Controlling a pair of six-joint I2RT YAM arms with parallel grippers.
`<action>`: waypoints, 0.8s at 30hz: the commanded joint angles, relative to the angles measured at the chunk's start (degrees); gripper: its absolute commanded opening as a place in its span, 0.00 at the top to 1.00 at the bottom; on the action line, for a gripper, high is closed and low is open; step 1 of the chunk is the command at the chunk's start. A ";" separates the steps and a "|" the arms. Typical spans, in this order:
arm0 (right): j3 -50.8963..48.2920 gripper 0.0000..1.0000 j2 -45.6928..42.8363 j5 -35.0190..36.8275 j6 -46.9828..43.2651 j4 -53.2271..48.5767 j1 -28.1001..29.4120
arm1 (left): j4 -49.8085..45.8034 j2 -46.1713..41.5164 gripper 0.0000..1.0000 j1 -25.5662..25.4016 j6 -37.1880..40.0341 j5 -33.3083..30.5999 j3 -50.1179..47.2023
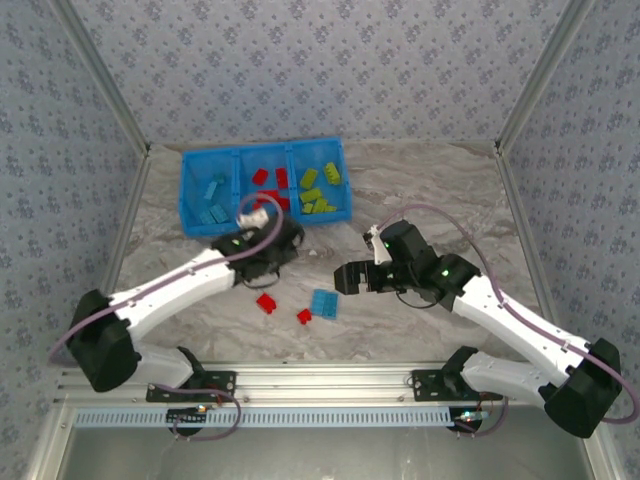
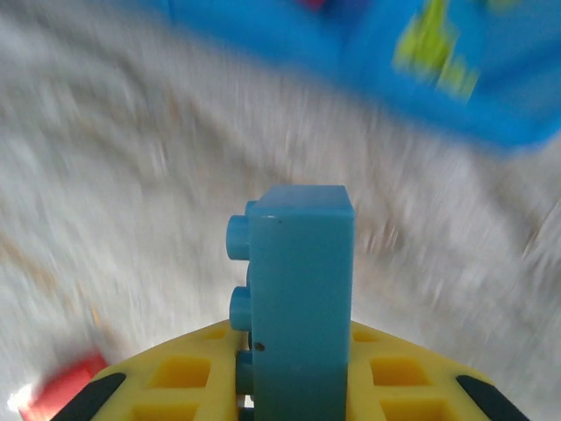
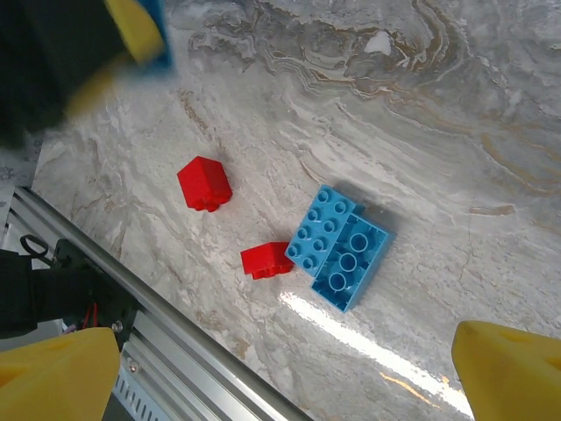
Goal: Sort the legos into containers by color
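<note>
My left gripper (image 2: pixel 294 386) is shut on a light blue lego (image 2: pixel 302 289), held on edge between its yellow pads with the studs facing left. In the top view that gripper (image 1: pixel 290 243) hangs just in front of the blue tray (image 1: pixel 262 150). The tray's containers hold light blue legos (image 1: pixel 212 200) on the left, red legos (image 1: pixel 270 180) in the middle and green legos (image 1: pixel 320 188) on the right. My right gripper (image 3: pixel 285 386) stands open above the table, and two touching light blue legos (image 3: pixel 342 246) lie below it with two red legos (image 3: pixel 204 182) (image 3: pixel 267 260) beside them.
The metal rail of the table's near edge (image 3: pixel 175 351) runs close to the loose bricks. The blue tray's wall (image 2: pixel 517 114) lies ahead of the left gripper. Patterned walls (image 1: pixel 300 60) enclose the marble table on three sides.
</note>
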 commanded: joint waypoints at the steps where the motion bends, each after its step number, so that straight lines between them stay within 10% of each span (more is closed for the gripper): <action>1: 1.39 0.00 0.63 0.17 -1.18 -0.30 0.28 | -1.28 -2.36 0.79 8.87 12.66 -6.55 3.09; 11: 0.87 0.00 -1.60 3.33 -0.13 -2.72 1.03 | 13.22 16.62 0.78 38.61 20.65 12.01 14.06; 24: -0.03 0.00 -3.14 4.72 0.75 -2.92 1.18 | 3.62 36.07 0.60 41.83 25.40 18.02 32.86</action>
